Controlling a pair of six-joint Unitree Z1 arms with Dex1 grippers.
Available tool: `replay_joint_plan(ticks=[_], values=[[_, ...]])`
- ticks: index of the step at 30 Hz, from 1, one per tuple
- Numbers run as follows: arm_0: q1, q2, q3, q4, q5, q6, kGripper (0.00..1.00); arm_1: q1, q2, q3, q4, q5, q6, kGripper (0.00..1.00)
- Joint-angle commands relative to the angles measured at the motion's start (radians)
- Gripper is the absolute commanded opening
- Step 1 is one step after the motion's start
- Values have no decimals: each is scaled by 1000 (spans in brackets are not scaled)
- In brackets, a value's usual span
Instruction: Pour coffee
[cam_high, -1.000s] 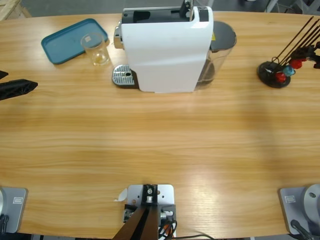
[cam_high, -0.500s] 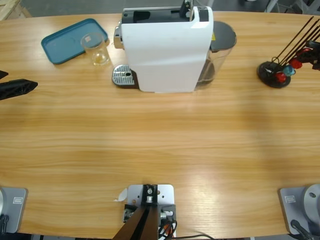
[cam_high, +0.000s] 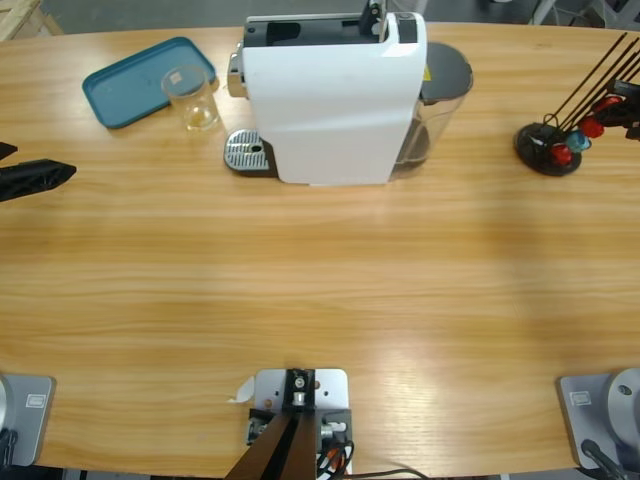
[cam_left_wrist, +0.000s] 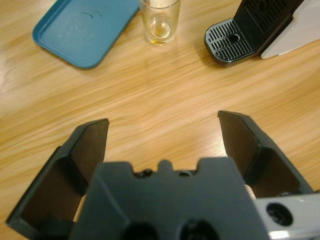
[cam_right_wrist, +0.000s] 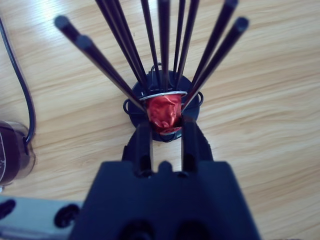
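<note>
No coffee shows in any view. A clear glass (cam_high: 190, 98) (cam_left_wrist: 160, 22) stands by the blue tray (cam_high: 125, 90) (cam_left_wrist: 80, 30), left of the white coffee machine (cam_high: 330, 95); it holds only a faint amber trace. My left gripper (cam_high: 60, 172) (cam_left_wrist: 162, 122) hovers open over bare table, well short of the glass. At the far right, my right gripper (cam_high: 625, 100) (cam_right_wrist: 165, 127) is among the black rods of the capsule holder (cam_high: 548, 148) (cam_right_wrist: 195, 107), its jaws shut on a red capsule (cam_high: 594, 127) (cam_right_wrist: 164, 114).
The machine's grey drip tray (cam_high: 247, 152) (cam_left_wrist: 230, 40) juts out toward the glass. A clear water tank (cam_high: 440, 100) sits on the machine's right side. A red and a blue capsule (cam_high: 565, 148) hang low on the holder. A black cable (cam_right_wrist: 15, 80) runs beside the holder.
The right gripper has closed its jaws on a red capsule. The left gripper, glass and machine have not moved.
</note>
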Motion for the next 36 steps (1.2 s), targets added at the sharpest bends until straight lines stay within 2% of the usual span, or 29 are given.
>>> replay_joint_plan(ticks=[1,20,36], values=[[-6,-20,38,-8,-10,3,945,-15,16,9,-11,-17,-30,0],[-6,-15,40,-14,-14,4,945,-13,-84,-26,16,-10,-55,0],[-6,-13,45,-20,-26,6,945,-13,-136,-236,219,-16,-61,0]])
